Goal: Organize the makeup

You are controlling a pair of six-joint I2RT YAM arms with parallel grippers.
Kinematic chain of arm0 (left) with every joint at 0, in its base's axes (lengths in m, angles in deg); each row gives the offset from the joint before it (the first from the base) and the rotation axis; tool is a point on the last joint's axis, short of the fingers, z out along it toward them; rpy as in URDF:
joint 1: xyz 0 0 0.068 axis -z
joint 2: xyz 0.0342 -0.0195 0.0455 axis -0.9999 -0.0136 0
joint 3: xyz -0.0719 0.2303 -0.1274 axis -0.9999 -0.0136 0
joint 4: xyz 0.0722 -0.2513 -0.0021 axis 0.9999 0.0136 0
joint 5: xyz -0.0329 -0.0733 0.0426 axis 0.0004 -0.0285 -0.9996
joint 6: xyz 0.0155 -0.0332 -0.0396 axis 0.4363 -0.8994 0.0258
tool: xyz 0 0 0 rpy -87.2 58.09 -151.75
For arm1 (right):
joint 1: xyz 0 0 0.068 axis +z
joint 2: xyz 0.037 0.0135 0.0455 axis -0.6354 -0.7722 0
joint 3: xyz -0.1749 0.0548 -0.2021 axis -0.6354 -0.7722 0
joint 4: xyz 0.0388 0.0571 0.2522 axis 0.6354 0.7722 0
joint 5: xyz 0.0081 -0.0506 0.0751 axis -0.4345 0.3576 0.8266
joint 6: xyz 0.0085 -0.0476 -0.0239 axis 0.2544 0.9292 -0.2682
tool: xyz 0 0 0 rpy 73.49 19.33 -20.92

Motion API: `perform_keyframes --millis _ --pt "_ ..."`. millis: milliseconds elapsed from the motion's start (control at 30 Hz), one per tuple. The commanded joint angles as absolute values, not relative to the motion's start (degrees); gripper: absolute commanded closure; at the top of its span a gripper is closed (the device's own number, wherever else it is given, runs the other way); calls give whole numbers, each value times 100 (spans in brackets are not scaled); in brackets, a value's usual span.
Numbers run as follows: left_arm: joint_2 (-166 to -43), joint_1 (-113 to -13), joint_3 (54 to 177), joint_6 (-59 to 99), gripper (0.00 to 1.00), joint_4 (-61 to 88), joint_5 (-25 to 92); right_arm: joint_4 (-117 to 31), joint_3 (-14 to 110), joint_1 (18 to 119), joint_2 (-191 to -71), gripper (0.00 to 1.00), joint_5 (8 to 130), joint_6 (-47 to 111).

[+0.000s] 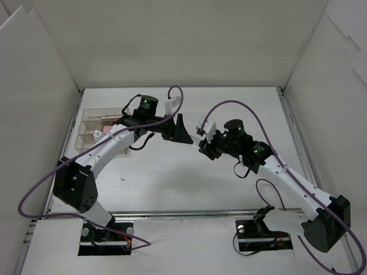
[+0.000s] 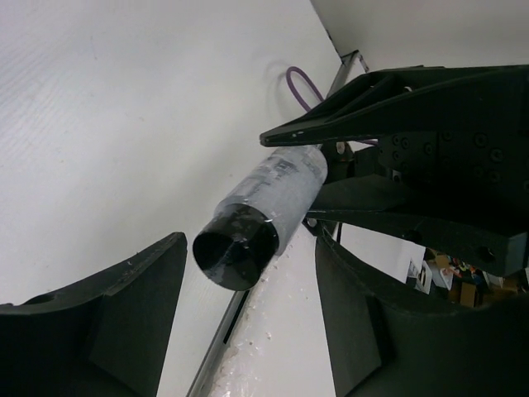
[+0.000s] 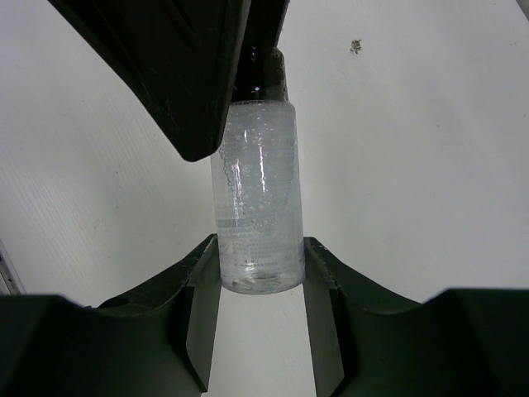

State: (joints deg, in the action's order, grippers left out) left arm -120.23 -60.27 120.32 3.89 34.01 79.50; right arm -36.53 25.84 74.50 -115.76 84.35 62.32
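A small clear bottle (image 3: 256, 198) with a black cap (image 3: 263, 70) is held in mid-air over the table's middle. My right gripper (image 3: 260, 265) is shut on the bottle's base end, its pads pressed on both sides. In the left wrist view the bottle (image 2: 281, 186) points its cap (image 2: 235, 248) at the camera. My left gripper (image 2: 248, 248) is open, its fingers wide on either side of the cap and not touching it. In the top view the left gripper (image 1: 182, 130) and the right gripper (image 1: 202, 146) meet tip to tip. Other makeup lies mostly hidden.
A clear compartmented box (image 1: 86, 133) stands at the far left behind the left arm, with a pink-brown item (image 1: 109, 120) and a small white piece (image 1: 97, 133) in it. White walls enclose the table (image 1: 172, 183) on three sides. A dark speck (image 1: 123, 179) lies on it.
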Motion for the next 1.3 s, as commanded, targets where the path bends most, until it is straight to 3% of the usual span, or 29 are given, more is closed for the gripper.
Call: perform_keyframes --millis 0,267,567,733,900,967,1067,1100,1200,1267 --pt "-11877 -5969 12140 394 42 2826 8485 -4246 2616 7487 -11333 100 8615 6151" --pt "-11964 -5916 12157 306 42 2685 8609 -4308 2590 7487 -11306 100 8712 6107" --pt "-12061 -5864 12201 341 51 2676 8828 -4509 2590 7478 -11376 100 8747 6089" --pt "-12052 -5864 12227 358 70 2685 8881 -4562 2590 7478 -11455 100 8747 6063" --pt "-12052 -5864 12306 429 96 2782 8793 -4589 2598 7487 -11517 100 8712 6045" --pt "-12044 -5864 12333 438 100 2782 8767 -4589 2590 7487 -11535 95 8633 6019" --pt "-12009 -5864 12394 490 100 2886 8697 -4589 2590 7487 -11526 63 8571 5966" --pt "-11991 -5916 12403 560 100 2948 8670 -4589 2581 7461 -11535 48 8545 5949" --pt "-11938 -6048 12482 727 100 3194 8530 -4580 2590 7478 -11509 35 8343 5852" --pt "-11877 -6188 12587 867 100 3535 8346 -4502 2607 7469 -11482 32 8246 5852"
